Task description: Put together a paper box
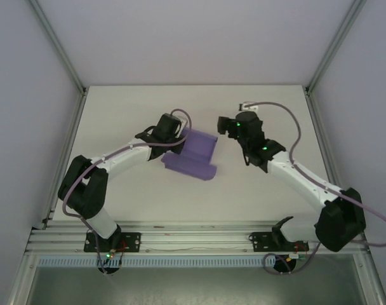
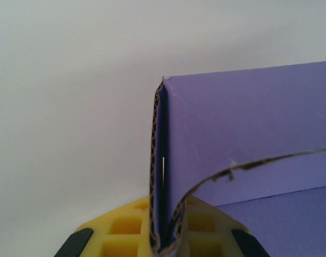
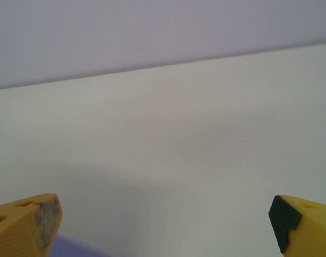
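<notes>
The purple paper box [image 1: 194,157], half folded from corrugated card, is held up over the white table [image 1: 263,203] a little left of the middle, with one panel raised and another lying flat toward the near edge. My left pincer [image 1: 178,140] is clamped tight on the box's left edge; from that wrist I see my yellow fingers [image 2: 123,227] squeezing a doubled-over flap. My right pincer [image 1: 225,125] hangs just right of the box, apart from it, jaws spread wide over bare table
</notes>
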Action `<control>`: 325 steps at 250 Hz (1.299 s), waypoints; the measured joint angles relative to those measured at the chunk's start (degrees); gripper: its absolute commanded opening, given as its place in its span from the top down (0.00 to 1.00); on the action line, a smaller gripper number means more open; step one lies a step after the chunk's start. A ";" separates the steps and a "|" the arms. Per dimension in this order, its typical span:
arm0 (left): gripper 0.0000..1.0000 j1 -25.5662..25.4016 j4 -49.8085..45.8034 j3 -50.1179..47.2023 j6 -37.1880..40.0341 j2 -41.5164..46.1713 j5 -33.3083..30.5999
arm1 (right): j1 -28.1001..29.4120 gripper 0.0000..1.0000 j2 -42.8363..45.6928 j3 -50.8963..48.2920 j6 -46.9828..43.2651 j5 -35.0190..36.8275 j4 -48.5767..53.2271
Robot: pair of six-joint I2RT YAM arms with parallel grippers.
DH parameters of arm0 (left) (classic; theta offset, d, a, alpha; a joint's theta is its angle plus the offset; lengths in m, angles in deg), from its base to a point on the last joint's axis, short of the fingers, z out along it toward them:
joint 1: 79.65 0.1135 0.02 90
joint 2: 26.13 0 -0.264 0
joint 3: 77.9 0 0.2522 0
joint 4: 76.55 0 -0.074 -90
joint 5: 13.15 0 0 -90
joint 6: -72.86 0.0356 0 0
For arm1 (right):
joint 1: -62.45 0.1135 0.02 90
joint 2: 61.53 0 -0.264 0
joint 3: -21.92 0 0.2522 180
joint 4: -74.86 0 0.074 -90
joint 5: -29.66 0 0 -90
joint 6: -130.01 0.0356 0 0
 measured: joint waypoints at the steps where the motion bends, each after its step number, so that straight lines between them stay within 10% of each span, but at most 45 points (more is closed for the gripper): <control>1: 1.00 0.00 -0.39 0.13 0.15 0.00 0.20 | -0.20 0.00 0.24 0.02 0.15 -0.07 0.48; 59: 1.00 -4.72 -20.22 10.25 6.14 -4.63 0.66 | -2.60 0.00 3.91 0.02 2.12 -3.19 11.04; 141: 1.00 -9.14 -35.87 31.15 7.19 -28.79 -16.37 | -4.98 0.00 3.96 -3.10 2.47 -5.27 14.12; 258: 1.00 -12.83 -35.56 37.79 7.69 -37.55 -35.26 | -7.69 0.00 9.07 -6.80 4.17 -3.98 14.47; 281: 0.60 -12.83 -34.36 37.46 9.51 -37.22 -35.21 | -8.04 0.00 9.14 -6.88 4.20 -3.96 14.49; 325: 0.35 -12.59 -30.12 37.42 12.20 -35.71 -30.45 | -8.24 0.00 9.40 -6.95 4.15 -3.98 14.51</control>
